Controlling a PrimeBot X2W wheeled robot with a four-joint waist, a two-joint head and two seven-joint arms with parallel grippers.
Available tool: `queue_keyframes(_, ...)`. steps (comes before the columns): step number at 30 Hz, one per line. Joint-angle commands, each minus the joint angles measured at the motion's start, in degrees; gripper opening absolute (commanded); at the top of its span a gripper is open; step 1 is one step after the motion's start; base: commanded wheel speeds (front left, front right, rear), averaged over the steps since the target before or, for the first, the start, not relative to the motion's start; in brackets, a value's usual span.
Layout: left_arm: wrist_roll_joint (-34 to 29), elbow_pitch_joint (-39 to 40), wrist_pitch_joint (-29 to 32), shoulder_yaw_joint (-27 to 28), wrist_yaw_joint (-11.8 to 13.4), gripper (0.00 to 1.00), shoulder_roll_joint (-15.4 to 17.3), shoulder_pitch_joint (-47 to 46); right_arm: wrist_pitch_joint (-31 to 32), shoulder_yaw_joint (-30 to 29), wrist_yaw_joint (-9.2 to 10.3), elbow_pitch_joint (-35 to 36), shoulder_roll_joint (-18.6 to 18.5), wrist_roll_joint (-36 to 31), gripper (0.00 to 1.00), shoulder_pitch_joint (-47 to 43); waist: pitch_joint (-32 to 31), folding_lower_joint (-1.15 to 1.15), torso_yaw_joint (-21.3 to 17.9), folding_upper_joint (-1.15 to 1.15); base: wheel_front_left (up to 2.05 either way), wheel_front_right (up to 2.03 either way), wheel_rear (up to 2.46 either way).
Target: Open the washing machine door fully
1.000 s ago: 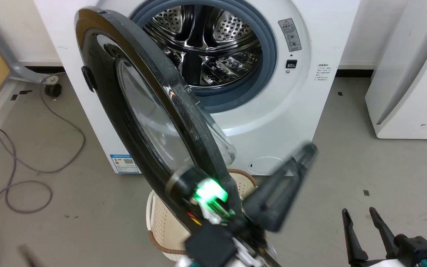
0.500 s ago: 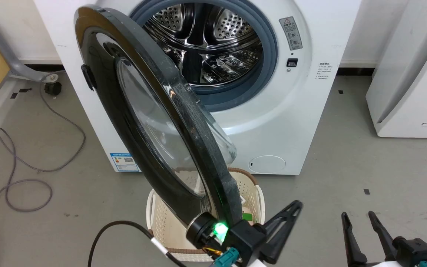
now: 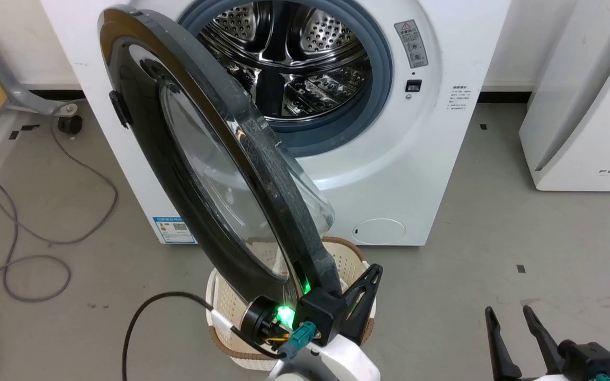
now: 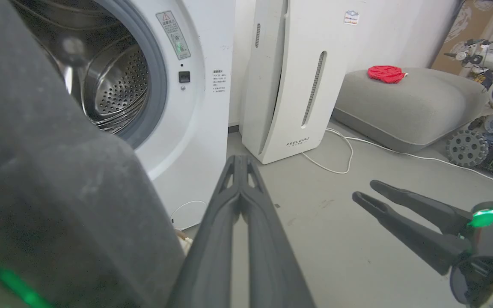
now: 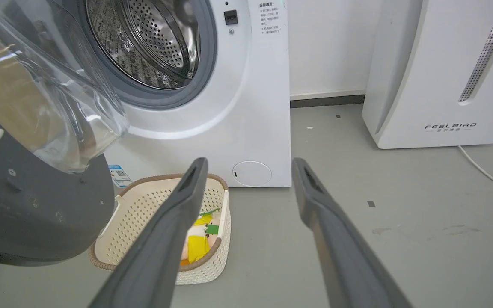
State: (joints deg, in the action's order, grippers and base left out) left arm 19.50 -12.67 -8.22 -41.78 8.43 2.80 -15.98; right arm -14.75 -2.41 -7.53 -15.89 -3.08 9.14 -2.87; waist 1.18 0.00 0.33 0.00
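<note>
The door [image 3: 204, 159] is half open; the closed left gripper [image 3: 373, 275] beside its near edge should push it left; right gripper [image 3: 507, 312] open.

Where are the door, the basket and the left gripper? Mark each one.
door [image 3: 215, 180], head view, middle of its glass window.
basket [image 5: 144, 207], right wrist view, bare woven inner wall.
left gripper [image 4: 240, 159], left wrist view, between its closed fingertips.

We find the washing machine door [image 3: 199, 159] before the washing machine [image 3: 389, 174], a basket [image 3: 345, 260] beneath it, an appliance [image 3: 575, 106] rightward.
</note>
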Motion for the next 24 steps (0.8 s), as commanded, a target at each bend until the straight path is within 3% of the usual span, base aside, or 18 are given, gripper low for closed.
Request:
queue_keyframes(1, 0.23, -0.39, -0.38, 0.00, 0.32, 0.00, 0.10, -0.88, -0.22, 0.12, 0.04, -0.07, 0.20, 0.38, 1.00, 1.05, 0.05, 0.00, -0.01, 0.00, 0.00, 0.00, 0.00)
queue_keyframes(13, 3.18, -4.01, -2.64, -0.52, 3.25, 0.00, 0.13, -1.04, -0.23, 0.48, 0.04, -0.80, 0.20, 0.75, 1.00, 0.93, -0.44, 0.00, 0.09, 0.00, 0.00, 0.00, 0.00)
queue_keyframes(24, 4.13, 0.88, -2.54, 0.38, 6.11, 0.00, 3.42, 4.95, -0.23, 0.44, 0.04, -1.46, 0.20, 0.99, 1.00, 0.42, -1.37, 0.00, 0.93, 0.00, 0.00, 0.00, 0.00)
